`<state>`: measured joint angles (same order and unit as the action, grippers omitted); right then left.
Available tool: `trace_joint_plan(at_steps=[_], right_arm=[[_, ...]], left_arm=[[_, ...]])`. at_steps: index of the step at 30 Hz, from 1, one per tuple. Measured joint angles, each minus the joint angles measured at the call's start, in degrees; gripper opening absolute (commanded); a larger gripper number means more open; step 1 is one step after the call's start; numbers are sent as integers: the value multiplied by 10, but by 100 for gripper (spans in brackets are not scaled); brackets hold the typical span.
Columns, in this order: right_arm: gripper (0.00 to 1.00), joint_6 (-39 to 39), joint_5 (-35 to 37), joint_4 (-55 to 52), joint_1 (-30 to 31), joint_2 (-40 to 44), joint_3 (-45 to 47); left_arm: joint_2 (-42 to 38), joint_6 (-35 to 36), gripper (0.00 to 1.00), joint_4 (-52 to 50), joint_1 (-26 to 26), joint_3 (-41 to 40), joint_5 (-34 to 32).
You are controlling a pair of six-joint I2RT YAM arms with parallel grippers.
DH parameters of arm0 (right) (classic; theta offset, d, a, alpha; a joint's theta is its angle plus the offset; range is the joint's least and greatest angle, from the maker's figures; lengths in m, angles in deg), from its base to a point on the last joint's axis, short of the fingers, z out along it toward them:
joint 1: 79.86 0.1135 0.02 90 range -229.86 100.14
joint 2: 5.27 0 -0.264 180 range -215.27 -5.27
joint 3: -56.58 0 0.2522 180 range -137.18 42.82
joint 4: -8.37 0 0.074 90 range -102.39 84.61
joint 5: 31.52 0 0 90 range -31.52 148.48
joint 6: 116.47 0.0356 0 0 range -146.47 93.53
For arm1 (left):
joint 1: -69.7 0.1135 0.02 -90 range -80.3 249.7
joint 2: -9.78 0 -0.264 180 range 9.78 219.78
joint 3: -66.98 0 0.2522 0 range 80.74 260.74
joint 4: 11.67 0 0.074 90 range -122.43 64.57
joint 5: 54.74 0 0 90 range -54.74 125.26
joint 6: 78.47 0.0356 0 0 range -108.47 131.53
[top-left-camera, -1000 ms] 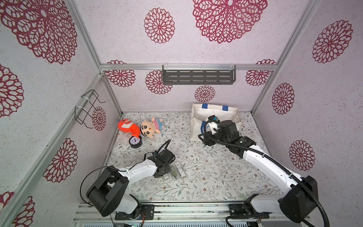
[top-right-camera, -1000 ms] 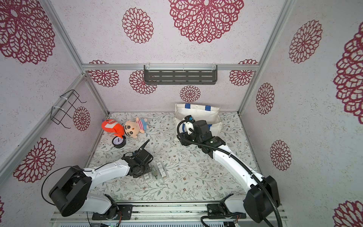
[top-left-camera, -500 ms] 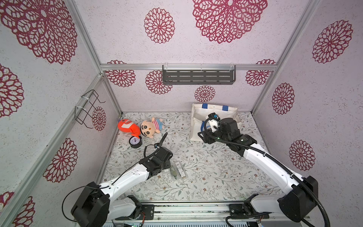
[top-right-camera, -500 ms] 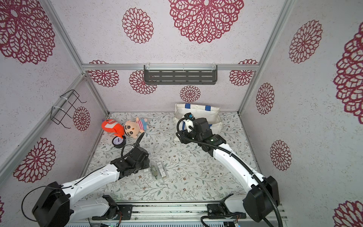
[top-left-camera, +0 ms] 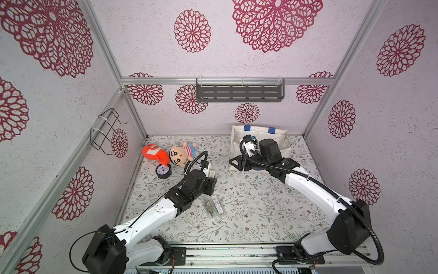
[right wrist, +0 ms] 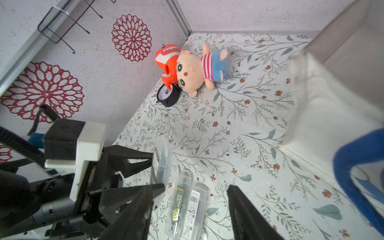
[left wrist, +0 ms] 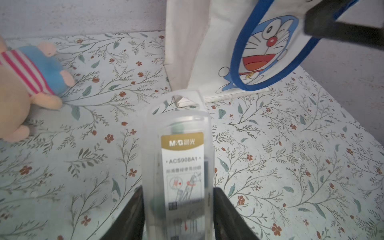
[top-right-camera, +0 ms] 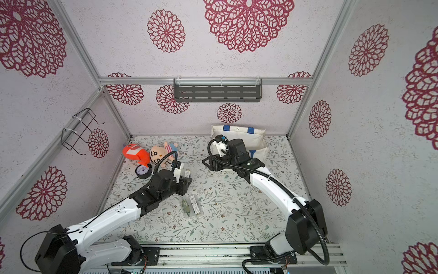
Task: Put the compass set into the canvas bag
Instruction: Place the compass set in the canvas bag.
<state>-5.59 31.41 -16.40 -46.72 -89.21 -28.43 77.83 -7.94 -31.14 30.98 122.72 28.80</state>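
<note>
Left claw is clamped on the compass set: a clear plastic case with a gold-and-white label, jaws on both long sides. The case is off the worktop, sticking straight out ahead of the claw.

Key relation: the canvas bag stands at the back right of the worktop, against the back wall, ahead and to the right of the left claw and well apart from it. In the left wrist view the case's long axis points roughly at the bag's near left corner, not at the mouth. The mouth faces up, so we judge the case has to go up and over the rim and then down end first.

Right claw is the nearer one, right at the bag's front face by the blue handle. Its jaws stand apart with nothing between them. We can't tell whether a finger is touching the strap.

Two more clear cases lie side by side near the front centre of the worktop.

Two plush toys and a small black clock sit in the back left corner, out of the path.

The worktop has a floral-print cover. The walls are white with red medallions, with a grey shelf on the back wall and a wire rack on the left wall.
</note>
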Motion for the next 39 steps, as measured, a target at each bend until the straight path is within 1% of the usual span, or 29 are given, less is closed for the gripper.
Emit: trace_joint_plan(at_steps=[4,9,14,19,29,33,36,38,39], right_arm=[[62,17,-17,13,19,-17,0],[62,32,-31,26,33,-49,-5],[58,43,-37,35,41,-84,-16],[48,56,-47,41,45,-104,-21],[25,57,-54,57,45,-105,-22],[14,52,-62,57,45,-105,-22],[6,47,-62,57,45,-105,-22],[2,47,-62,57,45,-105,-22],[0,47,-62,57,46,-105,-22]], left_arm=[[17,28,35,26,0,10,22],[21,44,34,46,0,10,41],[23,49,35,55,0,10,48],[29,50,34,62,0,11,56],[40,50,35,63,0,24,61],[40,49,40,63,0,24,66],[40,49,46,63,0,24,68],[40,49,51,63,0,24,68],[40,49,55,63,0,24,68]])
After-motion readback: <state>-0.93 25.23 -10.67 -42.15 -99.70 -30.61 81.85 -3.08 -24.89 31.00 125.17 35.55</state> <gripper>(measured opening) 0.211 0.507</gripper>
